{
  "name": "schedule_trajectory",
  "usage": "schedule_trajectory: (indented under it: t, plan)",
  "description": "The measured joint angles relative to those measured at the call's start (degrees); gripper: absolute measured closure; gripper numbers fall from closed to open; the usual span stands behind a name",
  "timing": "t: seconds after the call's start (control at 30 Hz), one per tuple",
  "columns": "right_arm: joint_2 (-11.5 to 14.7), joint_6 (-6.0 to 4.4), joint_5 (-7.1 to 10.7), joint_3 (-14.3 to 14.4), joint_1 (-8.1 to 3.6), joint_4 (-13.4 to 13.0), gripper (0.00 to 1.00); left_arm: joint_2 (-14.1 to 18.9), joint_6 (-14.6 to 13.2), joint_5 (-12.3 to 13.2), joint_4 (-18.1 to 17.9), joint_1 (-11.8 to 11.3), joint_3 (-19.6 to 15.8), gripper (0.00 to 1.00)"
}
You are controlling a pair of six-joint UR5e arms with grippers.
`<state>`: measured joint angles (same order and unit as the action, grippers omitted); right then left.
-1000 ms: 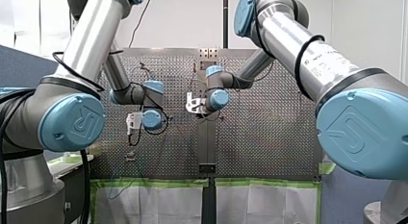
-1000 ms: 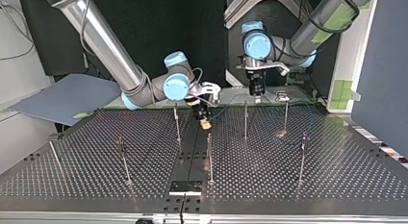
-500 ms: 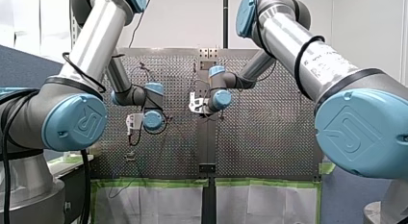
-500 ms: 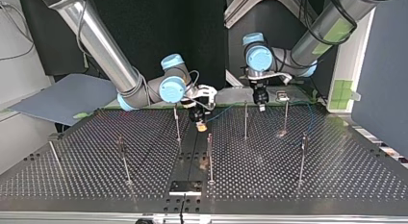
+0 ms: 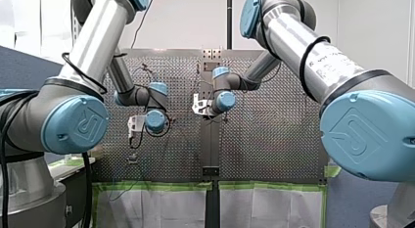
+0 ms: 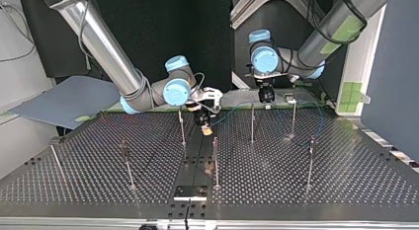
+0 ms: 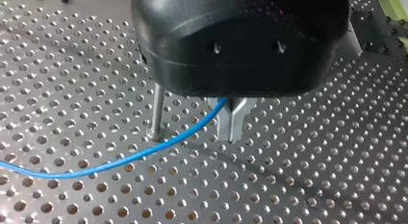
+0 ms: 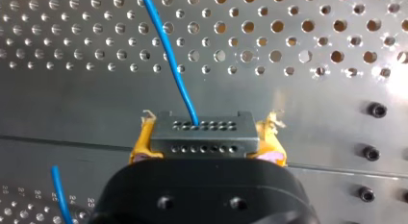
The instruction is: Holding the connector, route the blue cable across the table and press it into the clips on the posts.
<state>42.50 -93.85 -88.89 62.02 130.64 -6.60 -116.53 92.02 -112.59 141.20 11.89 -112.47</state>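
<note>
In the right wrist view my right gripper (image 8: pixel 206 146) is shut on a dark grey connector (image 8: pixel 202 133) between its yellow pads (image 8: pixel 140 146). The blue cable (image 8: pixel 173 65) leaves the connector's face and runs ahead over the perforated table (image 8: pixel 298 31). In the top view that gripper (image 6: pixel 204 126) hangs low near the middle, between two posts. My left gripper (image 6: pixel 267 98) is near the far edge. In the left wrist view its metal fingers (image 7: pixel 239 119) are shut with the blue cable (image 7: pixel 120 159) running into them, just above the table beside a thin post (image 7: pixel 157 111).
Several thin posts stand on the table, among them ones at the top view's centre (image 6: pixel 215 161), mid-right (image 6: pixel 252 122) and right (image 6: pixel 311 161). A slack loop of the cable (image 6: pixel 322 122) lies at the far right. A black plate (image 6: pixel 190 192) sits at the near edge.
My left gripper dipped toward the table half a second ago and has risen a little since. My right gripper with the connector shifted slightly toward the top view's left, then stayed still.
</note>
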Motion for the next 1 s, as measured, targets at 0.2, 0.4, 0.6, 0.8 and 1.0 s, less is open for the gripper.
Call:
schedule_trajectory:
  t: [0.2,0.4,0.6,0.8,1.0]
  plan:
    - [0.04,0.11,0.02,-0.19,-0.08,0.09,1.00,1.88,0.08,0.03,0.63,0.29,-0.02,0.98]
    - [0.06,0.14,0.05,-0.52,-0.10,0.24,1.00,3.14,0.38,0.05,0.70,0.34,-0.02,0.98]
    - [0.09,0.20,0.09,-0.85,-0.16,0.34,1.00,3.19,0.70,0.65,-0.69,0.13,-0.02,0.98]
    - [0.09,0.16,0.03,-1.09,-0.32,0.35,1.00,3.05,0.99,2.76,-3.18,-0.73,-0.01,0.98]
    - [0.09,0.15,0.02,-1.27,-0.40,0.31,1.00,1.84,1.09,4.74,-4.09,-1.79,0.00,0.98]
